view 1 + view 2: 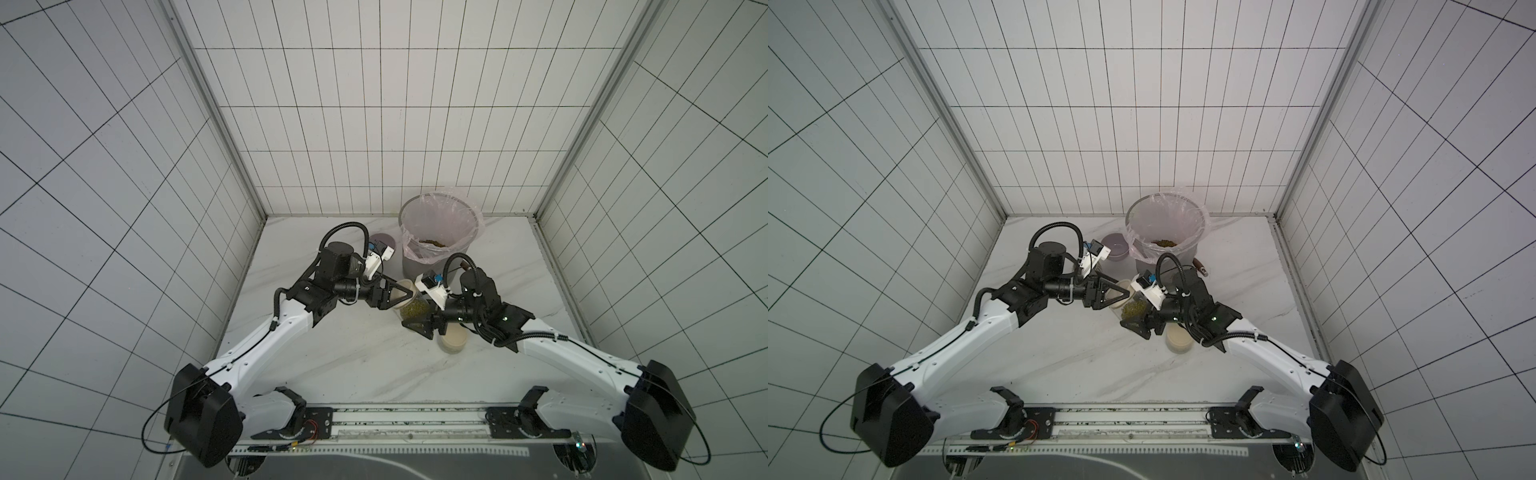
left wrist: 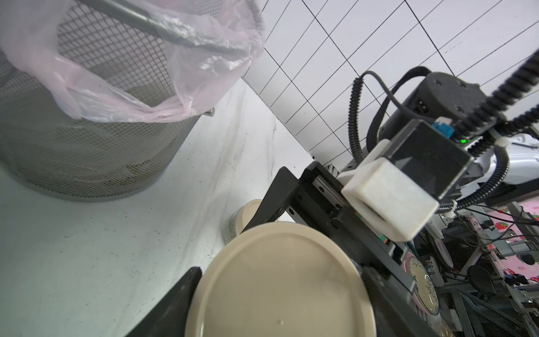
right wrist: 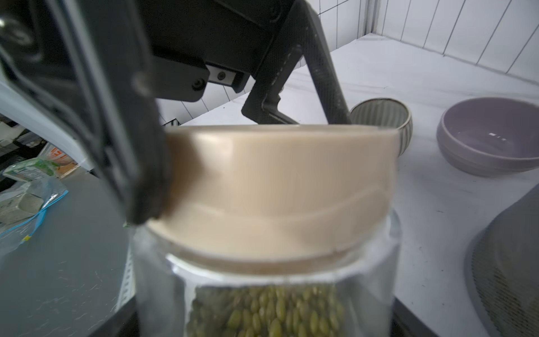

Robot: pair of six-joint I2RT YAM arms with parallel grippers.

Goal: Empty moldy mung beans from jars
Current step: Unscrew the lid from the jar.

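A white marble table (image 1: 353, 365) carries a tall grey mesh bin (image 1: 419, 268) at its far centre, lined with a pink bag (image 1: 440, 220); a small heap of beans (image 1: 430, 242) lies inside it. A purple bowl (image 3: 490, 137) stands just left of the bin, with a ribbed mug (image 3: 385, 119) beside the bowl.

On the near side of the bin the two arms meet. The right gripper (image 1: 415, 324) has its jaws spread wide around the glass body of a jar (image 3: 373, 277) and grips it. The left gripper (image 2: 280, 280) is clamped across that jar's beige lid (image 2: 277, 306), one finger on each edge; the lid sits at the jar's mouth, apparently tilted. Green mung beans (image 3: 268, 312) fill the lower part of the jar.

A second jar (image 1: 453, 341), lid on, stands nearer and to the right, under the right arm.
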